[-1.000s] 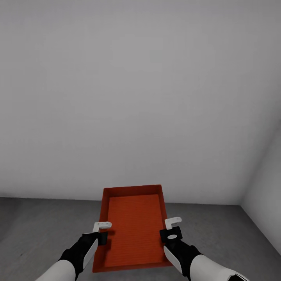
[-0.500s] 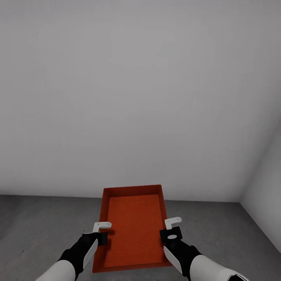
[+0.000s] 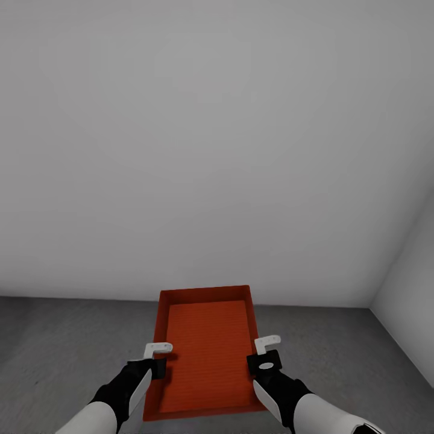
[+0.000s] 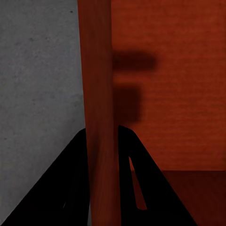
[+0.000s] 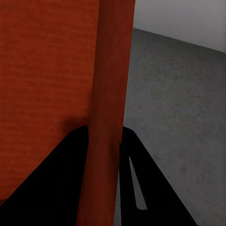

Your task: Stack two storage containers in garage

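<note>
In front of the trunk, head view: one orange-red bin [image 3: 206,352] held level above the floor [image 3: 60,337], long axis pointing away toward a plain white-grey wall [image 3: 211,150]. Bin is lidless; ribbed bottom visible, nothing inside.

Left gripper [image 3: 158,357] sits on the bin's left long wall, right gripper [image 3: 266,354] on its right long wall, both roughly halfway along. Black wrists, white forearms enter from the lower edge.

Left wrist view: bin wall [image 4: 99,117] runs straight between the two dark fingers [image 4: 70,188], one finger outside over grey concrete [image 4: 37,94], the other inside over the bin bottom. Jaws pinch the wall. Gripper shadow falls on the inner bottom.

Right wrist view: same arrangement. Wall [image 5: 110,103] passes between the fingers [image 5: 146,188]; jaws clamp it, one inside, one outside. Mottled concrete [image 5: 179,117] beyond, wall base at the far edge.

Head view: floor is dark grey, rough; a second wall [image 3: 413,283] meets the first at a corner on the right.
</note>
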### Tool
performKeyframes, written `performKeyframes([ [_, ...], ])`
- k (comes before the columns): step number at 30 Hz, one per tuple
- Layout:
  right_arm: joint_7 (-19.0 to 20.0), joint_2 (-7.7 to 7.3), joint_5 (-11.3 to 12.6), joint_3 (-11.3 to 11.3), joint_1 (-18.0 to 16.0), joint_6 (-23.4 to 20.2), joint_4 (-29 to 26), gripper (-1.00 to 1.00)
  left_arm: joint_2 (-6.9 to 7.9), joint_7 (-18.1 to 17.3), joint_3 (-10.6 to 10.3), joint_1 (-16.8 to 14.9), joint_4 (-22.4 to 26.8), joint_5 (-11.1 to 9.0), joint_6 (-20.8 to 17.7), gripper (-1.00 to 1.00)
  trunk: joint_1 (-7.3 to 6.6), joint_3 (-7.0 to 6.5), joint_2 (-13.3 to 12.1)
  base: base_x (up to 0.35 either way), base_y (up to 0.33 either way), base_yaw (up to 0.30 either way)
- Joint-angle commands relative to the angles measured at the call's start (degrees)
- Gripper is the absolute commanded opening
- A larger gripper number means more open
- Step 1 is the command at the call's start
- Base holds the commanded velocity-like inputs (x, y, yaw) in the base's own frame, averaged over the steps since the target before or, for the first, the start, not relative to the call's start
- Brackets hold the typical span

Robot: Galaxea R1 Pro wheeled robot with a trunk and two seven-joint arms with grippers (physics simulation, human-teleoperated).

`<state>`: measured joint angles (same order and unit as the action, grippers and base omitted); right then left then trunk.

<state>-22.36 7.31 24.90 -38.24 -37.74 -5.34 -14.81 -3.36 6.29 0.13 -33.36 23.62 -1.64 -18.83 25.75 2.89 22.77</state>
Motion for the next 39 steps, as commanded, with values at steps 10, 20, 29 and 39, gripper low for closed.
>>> performKeyframes([
  [10,0.7,0.42,1.2,-0.3,-0.1,-0.4,-0.1,-1.0,-0.07,0.3,0.2,0.0,0.3,0.4,-0.4,-1.0,0.04,1.05,0.1,0.0,0.0,0.0],
  [20,0.7,0.42,1.2,-0.3,-0.1,-0.4,-0.1,-1.0,-0.07,0.3,0.1,0.0,0.2,0.4,-0.3,-1.0,1.13,2.85,2.2,0.0,0.0,0.0],
  [29,0.7,0.42,1.2,-0.3,-0.1,-0.4,-0.1,-1.0,-0.07,0.3,0.1,0.0,0.2,0.4,-0.3,-1.0,3.11,5.29,5.8,0.0,0.0,0.0],
  [39,0.7,0.42,1.2,-0.3,-0.1,-0.4,-0.1,-1.0,-0.07,0.3,0.2,0.0,0.2,0.4,-0.3,-1.0,5.31,7.99,9.8,0.0,0.0,0.0],
])
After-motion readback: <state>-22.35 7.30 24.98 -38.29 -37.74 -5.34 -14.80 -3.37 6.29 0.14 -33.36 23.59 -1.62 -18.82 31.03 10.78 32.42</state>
